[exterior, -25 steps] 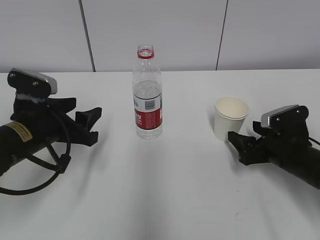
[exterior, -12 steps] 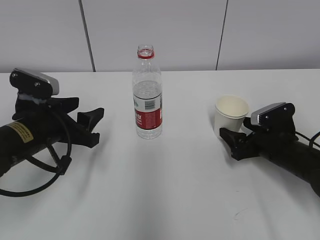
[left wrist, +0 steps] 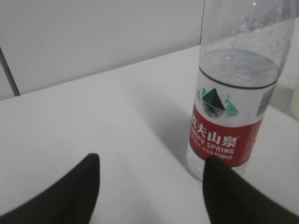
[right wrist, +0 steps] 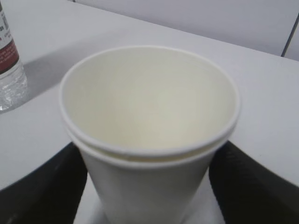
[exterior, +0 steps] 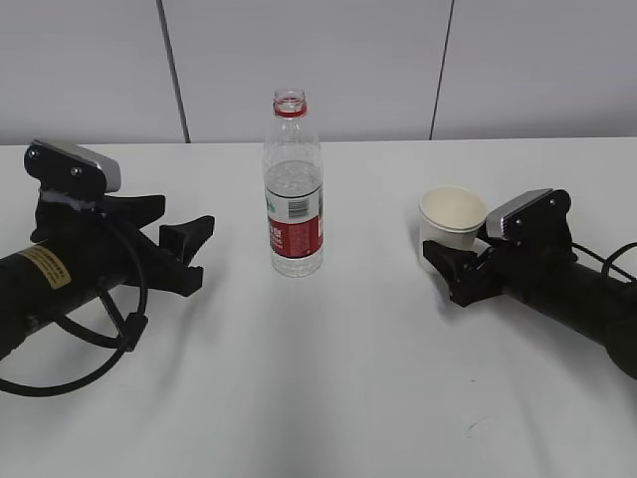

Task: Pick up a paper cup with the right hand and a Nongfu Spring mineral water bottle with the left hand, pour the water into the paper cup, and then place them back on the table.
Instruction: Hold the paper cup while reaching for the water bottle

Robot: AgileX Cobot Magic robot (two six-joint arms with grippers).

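While the paper cup stands upright between the spread fingers of the right hand, nothing is pinched yet. The Nongfu Spring mineral water bottle stands upright mid-table, off to the right of the left hand, whose fingers are also spread, well apart from it. Only the right wrist view shows the cup is empty; the exterior view shows both gaps

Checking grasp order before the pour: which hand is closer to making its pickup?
The right hand: its open fingers already flank the paper cup. The left hand is open too, but the bottle stands beyond its fingertips, not yet between them.
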